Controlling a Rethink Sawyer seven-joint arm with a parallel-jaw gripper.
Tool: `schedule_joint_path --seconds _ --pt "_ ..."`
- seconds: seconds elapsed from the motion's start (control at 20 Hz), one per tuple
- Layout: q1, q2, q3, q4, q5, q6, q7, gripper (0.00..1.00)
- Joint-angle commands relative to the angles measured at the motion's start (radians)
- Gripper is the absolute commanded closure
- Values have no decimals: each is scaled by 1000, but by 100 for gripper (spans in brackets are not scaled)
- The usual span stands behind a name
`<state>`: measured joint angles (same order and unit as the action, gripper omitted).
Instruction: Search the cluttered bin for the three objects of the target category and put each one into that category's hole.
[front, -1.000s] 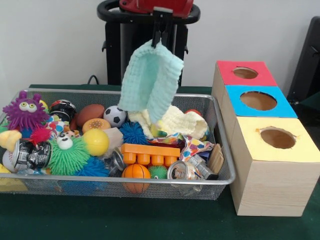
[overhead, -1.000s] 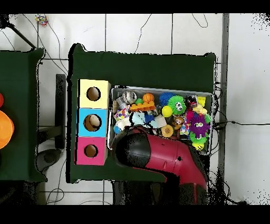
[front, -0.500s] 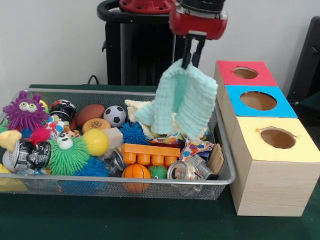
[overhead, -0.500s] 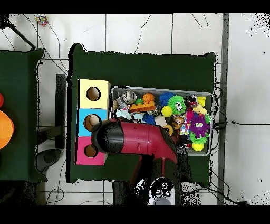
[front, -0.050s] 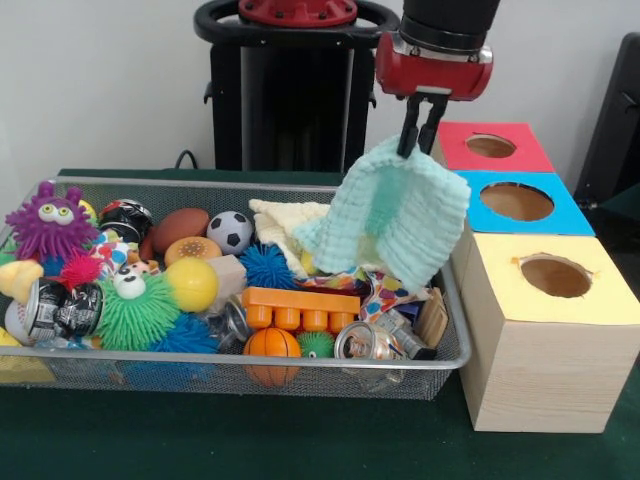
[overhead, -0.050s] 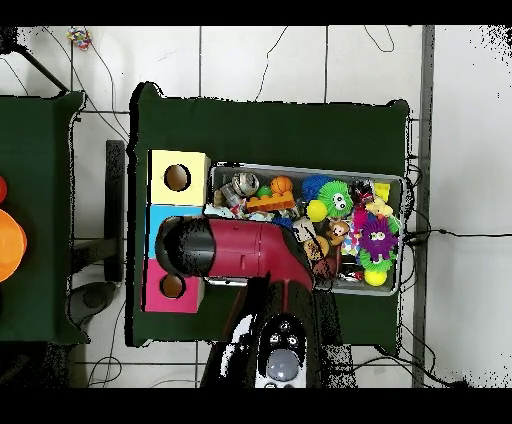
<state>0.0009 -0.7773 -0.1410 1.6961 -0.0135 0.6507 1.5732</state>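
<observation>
My gripper (front, -0.050s: 417, 148) is shut on the top edge of a mint green knitted cloth (front, -0.050s: 395, 215). The cloth hangs above the right end of the wire bin (front, -0.050s: 300, 362), close to the left side of the blue-topped box (front, -0.050s: 560, 212). A red-topped box (front, -0.050s: 455, 135) stands behind it and a yellow-topped box (front, -0.050s: 600, 300) in front, each with a round hole. A pale yellow cloth (front, -0.050s: 285, 222) and a patterned cloth (front, -0.050s: 395, 293) lie in the bin. In the overhead view the red arm (overhead, -0.050s: 240, 255) covers the gripper and the blue box; the yellow box (overhead, -0.050s: 192, 164) and the red box (overhead, -0.050s: 155, 298) show.
The bin holds a purple monster toy (front, -0.050s: 50, 225), a soccer ball (front, -0.050s: 230, 232), a green spiky ball (front, -0.050s: 135, 310), an orange block (front, -0.050s: 300, 308), a small basketball (front, -0.050s: 272, 345) and crushed cans (front, -0.050s: 370, 342). An orange object (overhead, -0.050s: 8, 245) sits on a second table at the overhead view's left.
The arm has carried the mint cloth to the right in the front view, from over the bin's middle to its right end beside the boxes. The grip on the cloth has held.
</observation>
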Motion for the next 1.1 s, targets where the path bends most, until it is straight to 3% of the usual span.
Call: schedule_joint_path --seconds 0.05,0.2,0.45,0.75,1.1 --pt "-67 -35 31 100 47 0 162 100" --pt "-86 -73 26 126 38 -6 130 100" --pt "-110 -143 26 103 34 128 86 100" --pt "-104 -115 12 81 -3 99 115 100" --pt "-85 -136 2 40 0 189 131 100"
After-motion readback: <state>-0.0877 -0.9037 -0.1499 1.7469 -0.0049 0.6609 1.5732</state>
